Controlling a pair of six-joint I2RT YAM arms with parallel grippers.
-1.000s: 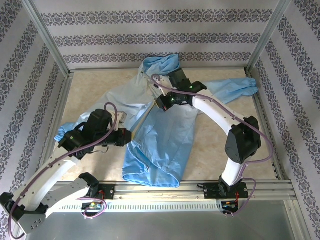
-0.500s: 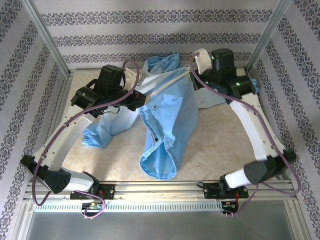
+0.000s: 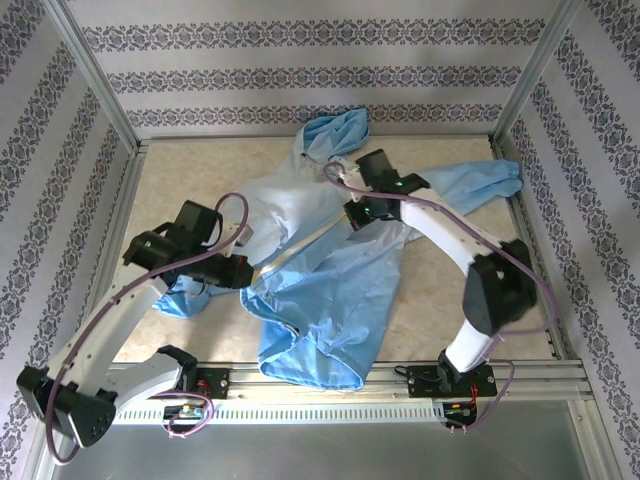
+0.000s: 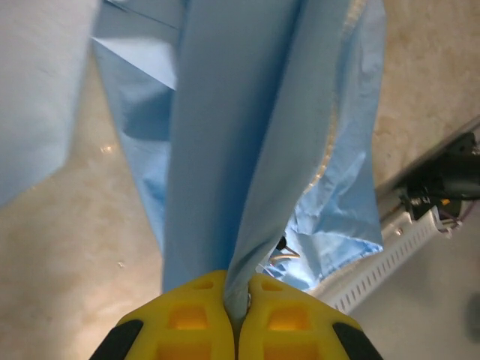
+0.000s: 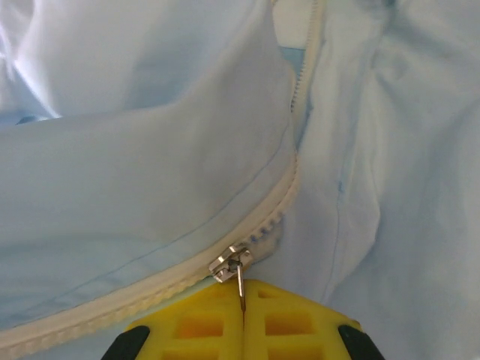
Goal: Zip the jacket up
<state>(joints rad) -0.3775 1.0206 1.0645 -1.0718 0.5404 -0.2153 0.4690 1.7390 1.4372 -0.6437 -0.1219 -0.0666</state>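
Note:
The light-blue jacket (image 3: 330,290) lies crumpled across the middle of the table, hood (image 3: 336,132) at the back and one sleeve (image 3: 480,180) stretched to the right. Its pale zipper strip (image 3: 300,248) runs diagonally between my two grippers. My left gripper (image 3: 245,272) is at the strip's lower end, and in the left wrist view this gripper (image 4: 238,300) is shut on a hanging fold of the jacket (image 4: 217,112). My right gripper (image 3: 358,213) is at the upper end. Seen from the right wrist, the gripper (image 5: 243,300) is shut on the thin pull tab of the metal zipper slider (image 5: 229,262). The zipper (image 5: 90,311) is joined below the slider and parted above it.
An aluminium rail (image 3: 400,375) runs along the near edge, with upright posts and patterned walls on the other three sides. Bare tabletop (image 3: 185,180) shows at the back left and at the right (image 3: 450,300). The slotted rail (image 4: 390,262) lies close in front of the hanging fabric.
Half a second ago both arms held the jacket raised near the back wall. Both have since come down toward the middle, and the jacket lies lower with its zipper line stretched between them.

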